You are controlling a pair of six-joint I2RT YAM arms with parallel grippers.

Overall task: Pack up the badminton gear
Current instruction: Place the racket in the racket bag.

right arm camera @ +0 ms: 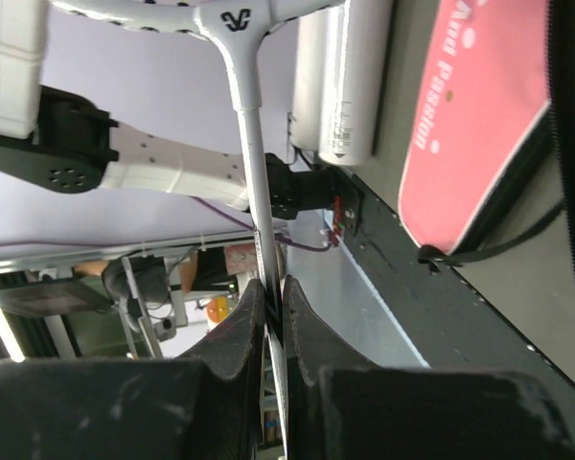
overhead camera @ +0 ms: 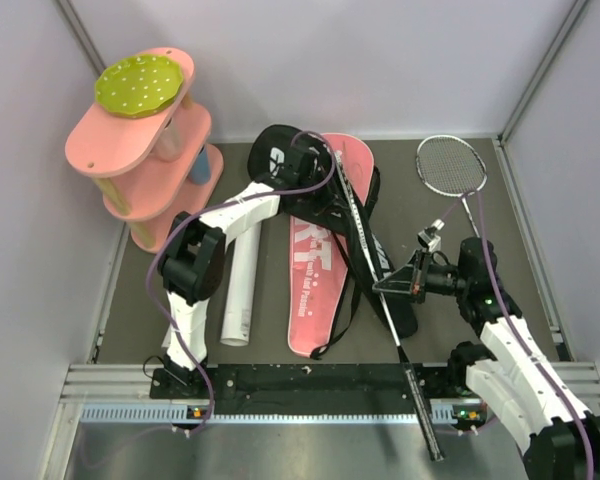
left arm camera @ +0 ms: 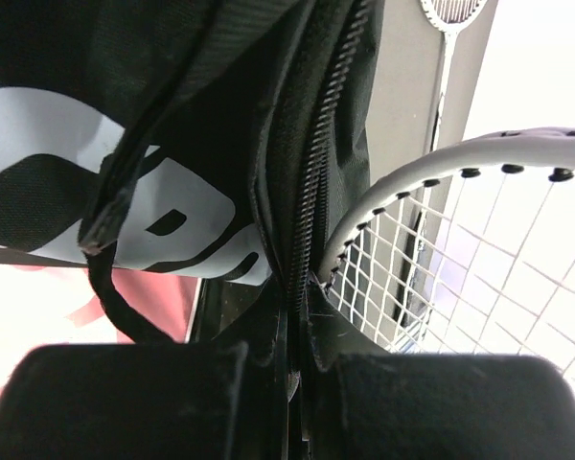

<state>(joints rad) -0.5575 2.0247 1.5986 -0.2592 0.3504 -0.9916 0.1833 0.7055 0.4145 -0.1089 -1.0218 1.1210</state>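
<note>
The racket-shaped bag [overhead camera: 315,270] lies pink side up in the middle of the table. A black bag lying across it is lifted at the far end by my left gripper [overhead camera: 315,160] [left arm camera: 297,326], which is shut on the zipper edge. My right gripper [overhead camera: 380,285] [right arm camera: 273,302] is shut on the thin shaft of a white racket [overhead camera: 405,360] [right arm camera: 244,115]. That racket's strung head [left arm camera: 412,177] sits at the black bag's opening beside the zipper, and its black handle sticks out over the near rail. A second racket [overhead camera: 452,165] [left arm camera: 450,11] lies flat at the back right. A long white tube [overhead camera: 240,290] [right arm camera: 340,77] lies left of the bag.
A pink tiered shelf [overhead camera: 140,150] with a green dotted disc on top stands at the back left. White walls close in the table on three sides. The bag's black strap [overhead camera: 345,310] loops across the mat near the shaft.
</note>
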